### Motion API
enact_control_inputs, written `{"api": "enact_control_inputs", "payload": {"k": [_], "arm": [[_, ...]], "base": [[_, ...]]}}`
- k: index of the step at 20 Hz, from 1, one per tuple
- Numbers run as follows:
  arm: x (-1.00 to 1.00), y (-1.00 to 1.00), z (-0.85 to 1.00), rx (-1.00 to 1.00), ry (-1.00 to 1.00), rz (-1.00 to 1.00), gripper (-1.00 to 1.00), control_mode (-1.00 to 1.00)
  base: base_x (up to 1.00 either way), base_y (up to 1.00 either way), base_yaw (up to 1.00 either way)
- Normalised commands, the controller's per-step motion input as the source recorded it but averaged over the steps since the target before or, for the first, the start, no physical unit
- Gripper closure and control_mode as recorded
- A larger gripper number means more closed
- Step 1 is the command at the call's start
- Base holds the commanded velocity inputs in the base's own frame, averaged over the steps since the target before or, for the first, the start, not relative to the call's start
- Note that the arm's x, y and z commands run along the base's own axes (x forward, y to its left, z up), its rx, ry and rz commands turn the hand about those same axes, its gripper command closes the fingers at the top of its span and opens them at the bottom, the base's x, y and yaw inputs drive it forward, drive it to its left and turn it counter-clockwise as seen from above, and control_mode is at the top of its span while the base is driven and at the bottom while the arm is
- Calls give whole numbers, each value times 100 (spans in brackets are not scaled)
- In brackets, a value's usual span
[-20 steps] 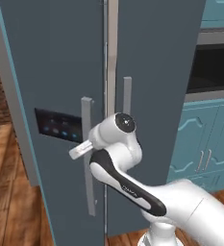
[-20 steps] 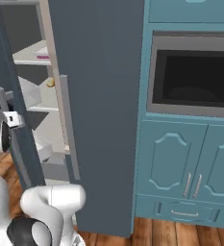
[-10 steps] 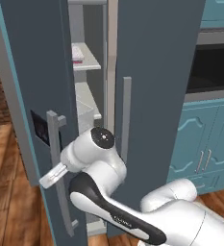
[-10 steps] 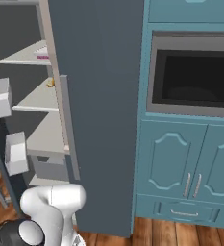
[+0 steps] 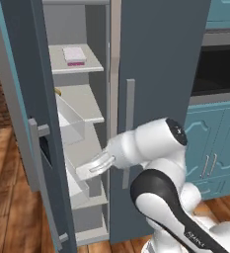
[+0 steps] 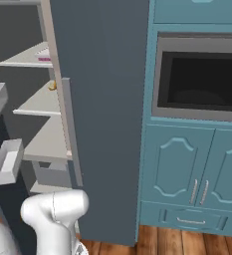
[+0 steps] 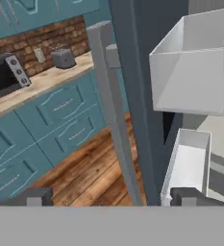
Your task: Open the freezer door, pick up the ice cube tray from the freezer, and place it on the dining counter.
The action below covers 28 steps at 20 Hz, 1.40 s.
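- The freezer door (image 5: 35,123) stands swung wide open at the left of the left base view, its dark blue-grey edge turned toward the camera and its long grey handle (image 5: 40,163) on the outer face.
- The gripper (image 5: 95,167) reaches toward the opening between that door and the shelves; in the hand view its two dark fingertips (image 7: 34,197) sit well apart on either side of the handle (image 7: 114,115), gripping nothing.
- White door bins (image 7: 192,67) hang on the inner face of the door.
- Inside the freezer (image 5: 82,108), light grey shelves are stacked one above another.
- The ice cube tray (image 5: 74,54) lies flat on the top shelf, pink side forward.
- The plain right door (image 6: 102,99) is shut, with an oven (image 6: 202,79) in the teal cabinets beyond.
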Motion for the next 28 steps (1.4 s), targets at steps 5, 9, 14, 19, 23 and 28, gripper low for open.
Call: {"api": "enact_control_inputs", "payload": {"k": [5,9,14,19,23,28], "arm": [[56,-96,66,40,16,-5,-100,-100],[100,-63,21,39,35,-5,-100,-100],[100,-14,-8,31,46,0,-100,-100],[100,83,-31,6,48,2,-100,-100],[70,100,-3,0,35,11,-100,-100],[5,100,-14,-1,21,13,-100,-100]], "base": [[0,0,0],[0,0,0],[0,0,0],[0,0,0],[0,0,0],[0,0,0]]}}
